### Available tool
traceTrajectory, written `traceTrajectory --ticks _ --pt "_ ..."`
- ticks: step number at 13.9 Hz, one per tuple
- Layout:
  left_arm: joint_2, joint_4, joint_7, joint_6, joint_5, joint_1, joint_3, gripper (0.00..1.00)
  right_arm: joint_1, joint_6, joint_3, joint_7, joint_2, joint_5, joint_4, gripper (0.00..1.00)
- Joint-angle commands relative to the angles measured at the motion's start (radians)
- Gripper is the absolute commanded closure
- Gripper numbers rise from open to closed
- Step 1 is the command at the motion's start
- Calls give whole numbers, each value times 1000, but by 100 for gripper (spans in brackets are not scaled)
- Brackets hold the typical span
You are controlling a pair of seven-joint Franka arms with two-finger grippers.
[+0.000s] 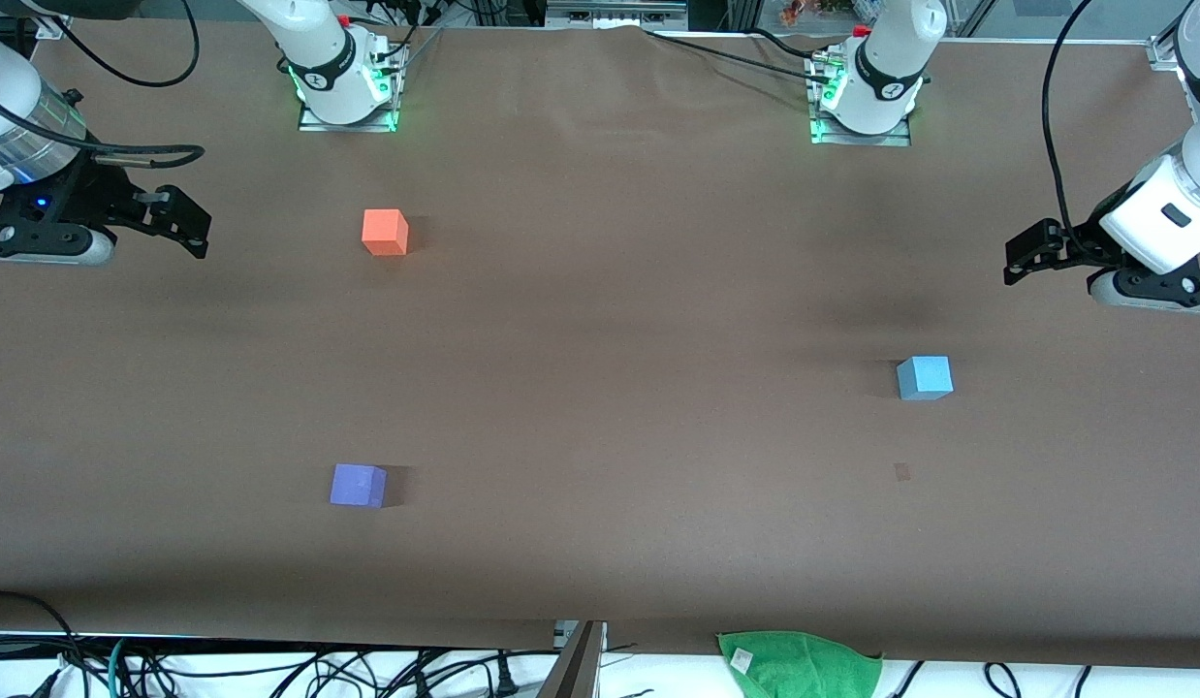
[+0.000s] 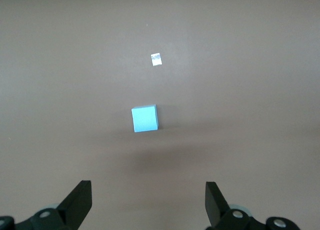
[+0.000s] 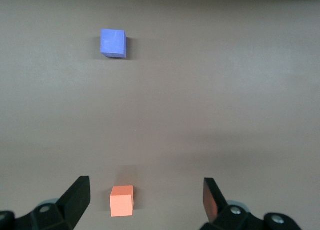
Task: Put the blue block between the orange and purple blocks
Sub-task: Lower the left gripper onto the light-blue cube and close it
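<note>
The light blue block [image 1: 925, 377] sits on the brown table toward the left arm's end; it also shows in the left wrist view [image 2: 145, 118]. The orange block [image 1: 385, 232] sits toward the right arm's end, far from the front camera, and the purple block [image 1: 358, 485] sits nearer the camera on the same end. Both show in the right wrist view, orange block [image 3: 122, 200] and purple block [image 3: 113, 43]. My left gripper [image 1: 1019, 260] is open and empty, up in the air at the left arm's end of the table. My right gripper [image 1: 195, 228] is open and empty at the right arm's end.
A green cloth [image 1: 800, 664] lies at the table's front edge. A small patch of tape [image 1: 901, 471] is on the table nearer the camera than the blue block. Cables hang off the front edge.
</note>
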Motion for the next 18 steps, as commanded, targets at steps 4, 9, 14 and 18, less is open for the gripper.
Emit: traceTrajectory --ticks 4,9,14,18 --pt "155 11 18 50 19 89 -3 0 -4 -17 -8 -16 5 9 18 0" --pt "270 -44 15 221 19 100 -6 0 -6 -17 -16 -18 7 9 18 0" --pt "254 -406 34 706 21 93 -18 0 -6 -29 -60 -15 4 136 16 0" --pt "309 -483 54 867 19 93 -38 0 -4 -40 -59 -18 1 134 16 0"
